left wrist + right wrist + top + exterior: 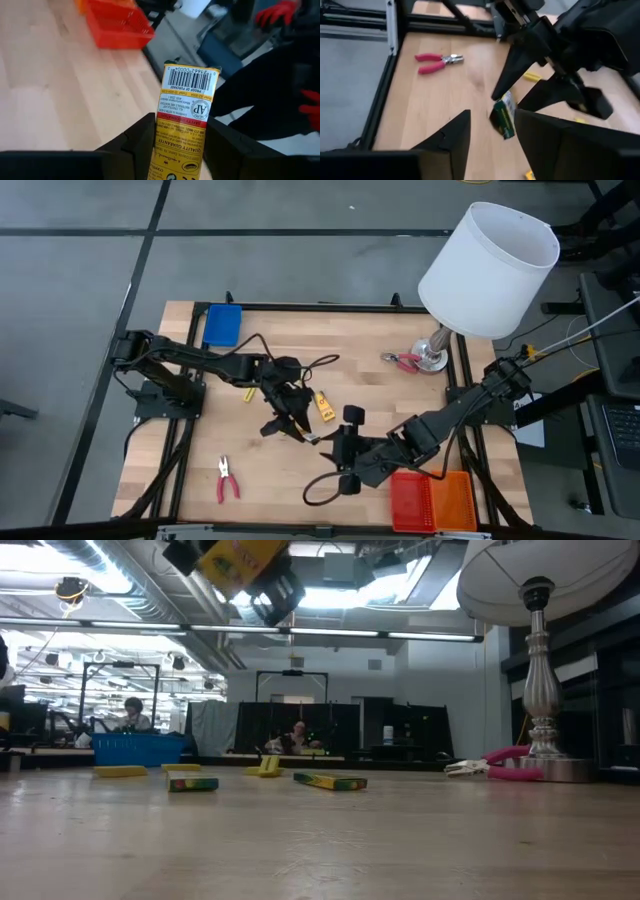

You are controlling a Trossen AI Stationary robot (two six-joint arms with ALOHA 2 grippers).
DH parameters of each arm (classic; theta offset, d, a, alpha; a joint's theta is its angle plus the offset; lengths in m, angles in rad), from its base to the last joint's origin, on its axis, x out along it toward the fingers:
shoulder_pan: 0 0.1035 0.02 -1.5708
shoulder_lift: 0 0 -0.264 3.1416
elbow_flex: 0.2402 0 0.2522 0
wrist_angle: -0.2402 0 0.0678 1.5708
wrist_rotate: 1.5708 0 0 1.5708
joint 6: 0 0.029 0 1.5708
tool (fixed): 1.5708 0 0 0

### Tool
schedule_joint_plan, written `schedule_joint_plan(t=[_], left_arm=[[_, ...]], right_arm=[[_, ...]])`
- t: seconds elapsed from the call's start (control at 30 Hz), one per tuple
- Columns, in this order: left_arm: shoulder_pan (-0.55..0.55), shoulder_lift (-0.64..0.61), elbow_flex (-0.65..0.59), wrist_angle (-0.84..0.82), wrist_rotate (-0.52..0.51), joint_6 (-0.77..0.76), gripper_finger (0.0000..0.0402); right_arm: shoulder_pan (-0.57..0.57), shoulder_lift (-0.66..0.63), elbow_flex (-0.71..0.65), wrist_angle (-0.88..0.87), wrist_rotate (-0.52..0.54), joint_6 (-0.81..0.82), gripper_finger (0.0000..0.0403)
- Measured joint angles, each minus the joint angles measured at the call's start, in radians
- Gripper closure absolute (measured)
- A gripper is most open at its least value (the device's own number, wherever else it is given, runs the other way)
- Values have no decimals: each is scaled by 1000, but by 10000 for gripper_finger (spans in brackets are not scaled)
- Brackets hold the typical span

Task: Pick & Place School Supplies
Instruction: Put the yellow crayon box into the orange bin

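Clamped between the left hand (182, 150) fingers, raised off the tabletop (300, 340) near its centre, is a yellow packet (186, 112) printed with a barcode, "PROOF OF PURCHASE", an "AP" seal and "QUALITY GUARANTEE". Right hand (492, 132), fingers spread and holding nothing, sits close by, facing it. Farther out lie red-handled pliers (227, 480) and other packets (330, 781).

Robotics lab w/ framed wooden table (300, 470), ceiling ducts, other workstations, seated people behind.
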Motion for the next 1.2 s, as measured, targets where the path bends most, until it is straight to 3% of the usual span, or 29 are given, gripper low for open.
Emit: schedule_joint_plan(t=[0.1,0.4,1.2], left_arm=[[0,0,0,44,13,-36,253],[0,0,0,76,17,-62,253],[0,0,0,172,19,-126,254]], right_arm=[[0,0,0,28,44,-11,212],[-6,0,0,44,38,-6,151],[-53,10,-1,-2,-12,20,157]])
